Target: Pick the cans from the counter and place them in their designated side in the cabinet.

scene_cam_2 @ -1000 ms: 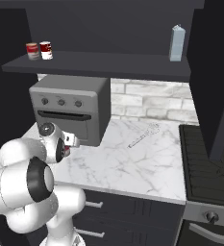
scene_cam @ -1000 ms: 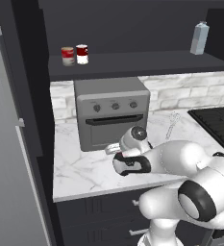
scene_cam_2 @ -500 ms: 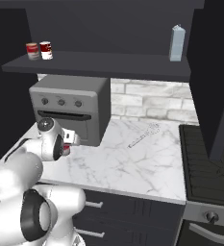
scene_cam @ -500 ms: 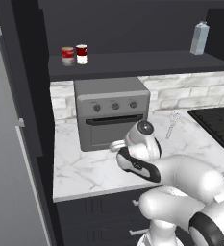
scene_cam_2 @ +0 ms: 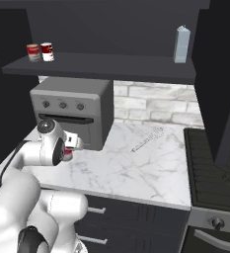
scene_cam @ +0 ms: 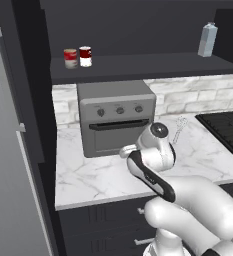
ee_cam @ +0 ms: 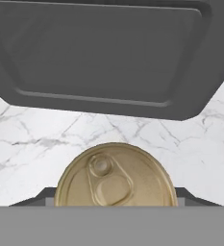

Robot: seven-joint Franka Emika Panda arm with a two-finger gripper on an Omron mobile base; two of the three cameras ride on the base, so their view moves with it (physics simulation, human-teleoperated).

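Observation:
My gripper (ee_cam: 114,193) is shut on a can (ee_cam: 114,178) with a gold pull-tab lid, held upright over the white marble counter (ee_cam: 36,134) just in front of the toaster oven. From the right, the gripper (scene_cam_2: 69,146) hangs by the oven's front with a red bit of the can (scene_cam_2: 67,154) below it. In the left base view my wrist hides the gripper and the can. Two more cans stand side by side at the left end of the cabinet shelf (scene_cam: 148,65): a red and tan one (scene_cam: 70,58) and a red and white one (scene_cam: 86,56).
The grey toaster oven (scene_cam: 115,117) fills the counter's back left. A pale carton (scene_cam: 208,40) stands at the shelf's right end. A metal utensil (scene_cam_2: 147,139) lies mid-counter. The black stove (scene_cam_2: 215,168) borders the right side, the grey fridge (scene_cam: 8,175) the left.
The arm has folded lower and the hand has risen slightly in front of the oven, with the can still in its grip. The cans on the shelf have not moved.

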